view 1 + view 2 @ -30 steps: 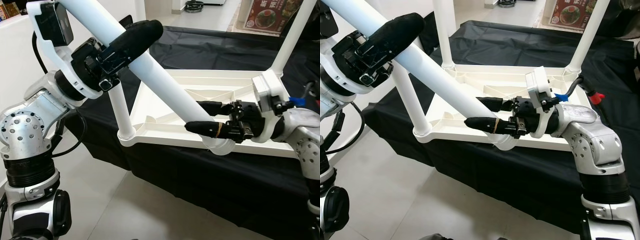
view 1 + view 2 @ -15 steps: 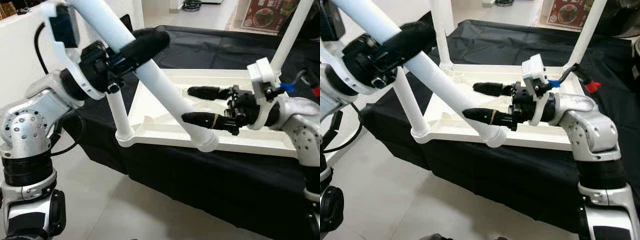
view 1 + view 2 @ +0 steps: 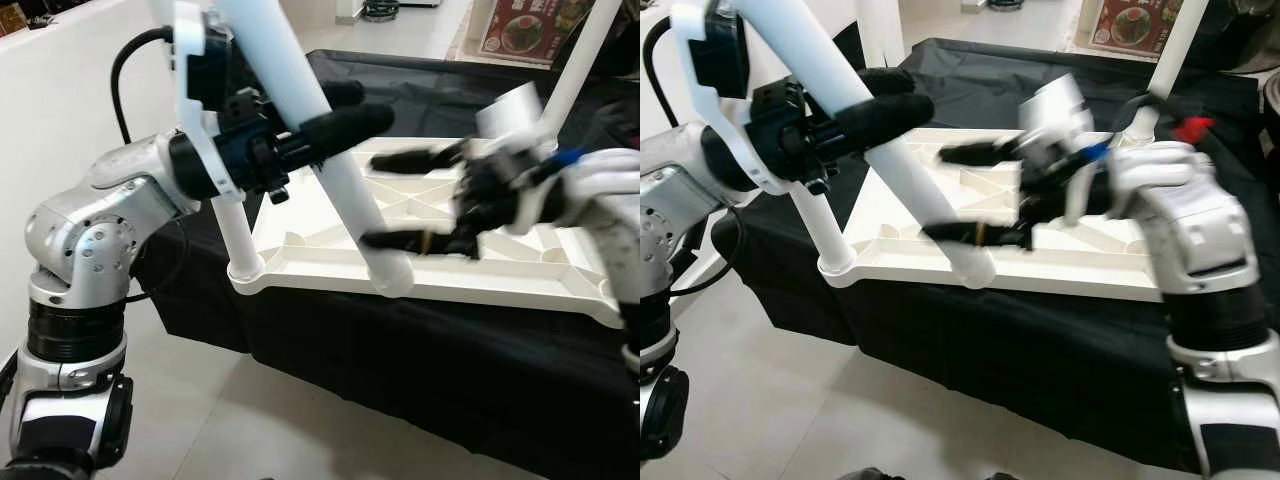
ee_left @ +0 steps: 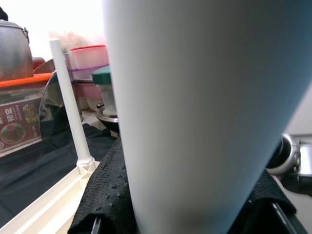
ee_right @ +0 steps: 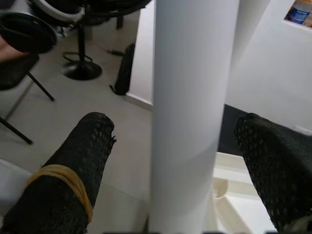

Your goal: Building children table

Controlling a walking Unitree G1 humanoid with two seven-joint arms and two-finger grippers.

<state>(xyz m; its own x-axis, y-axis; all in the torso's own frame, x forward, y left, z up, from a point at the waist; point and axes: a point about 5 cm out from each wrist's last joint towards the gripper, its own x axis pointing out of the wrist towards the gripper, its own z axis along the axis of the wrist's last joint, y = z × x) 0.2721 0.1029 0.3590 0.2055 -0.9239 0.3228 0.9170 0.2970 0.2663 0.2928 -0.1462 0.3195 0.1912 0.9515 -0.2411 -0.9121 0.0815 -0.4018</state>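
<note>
My left end effector is clamping the loose white table leg high up. Its lower end is lying between the 2 spread fingers of my right end effector, above the upturned tabletop near the surface's front edge.

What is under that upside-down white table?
The white table top lies on a black cloth that drapes toward the tiled floor. Whatever supports the cloth is covered.
</note>
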